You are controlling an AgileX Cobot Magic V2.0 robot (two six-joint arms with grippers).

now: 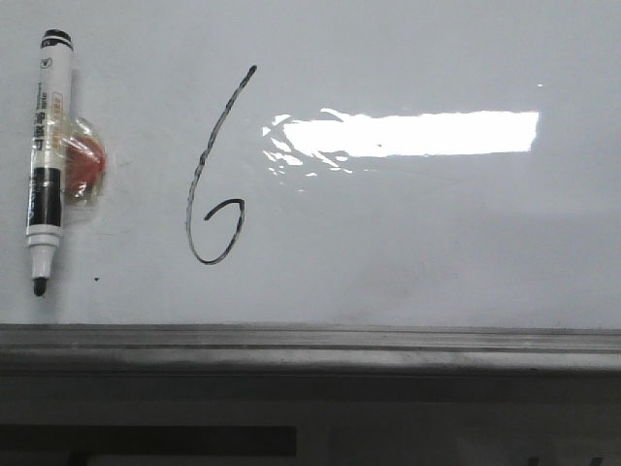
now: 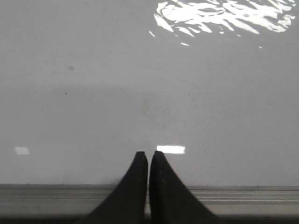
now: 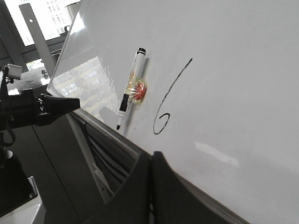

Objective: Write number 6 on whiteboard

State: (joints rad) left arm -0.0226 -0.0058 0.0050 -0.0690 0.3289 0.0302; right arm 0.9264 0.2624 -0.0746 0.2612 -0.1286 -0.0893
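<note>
Nearest the front camera is the grey metal rail [image 1: 310, 342] running along the lower edge of a large glossy white whiteboard [image 1: 437, 243]. Above the rail, left of centre, stands the number 6 [image 1: 215, 175], a thin black hand-drawn marker figure with a long slanted stem and a small loop at the bottom. It looks complete, so the writing appears done.

To the left of the figure, well apart from it, a white-barrelled black marker pen [image 1: 46, 160] hangs upright with its uncapped tip pointing down, held to the board by a small red and clear holder [image 1: 82, 165]. A tiny black dot [image 1: 96, 281] sits to the right of the tip. A bright rectangular glare [image 1: 412, 133] lies to the right of the figure.

In the left wrist view, the left gripper [image 2: 148, 158] has its dark jaws pressed together with nothing between them, pointing at bare board just above the rail. In the right wrist view, the right gripper [image 3: 152, 158] is likewise pressed together and empty, near the rail, with the figure and pen beyond it.

Risks, as a judgement: the ink may be wet, so a gripper brushing the board could smear the stem. The uncapped tip could leave a stray mark if the pen is knocked, or slip from its holder. Nothing stands between the grippers and the figure.
</note>
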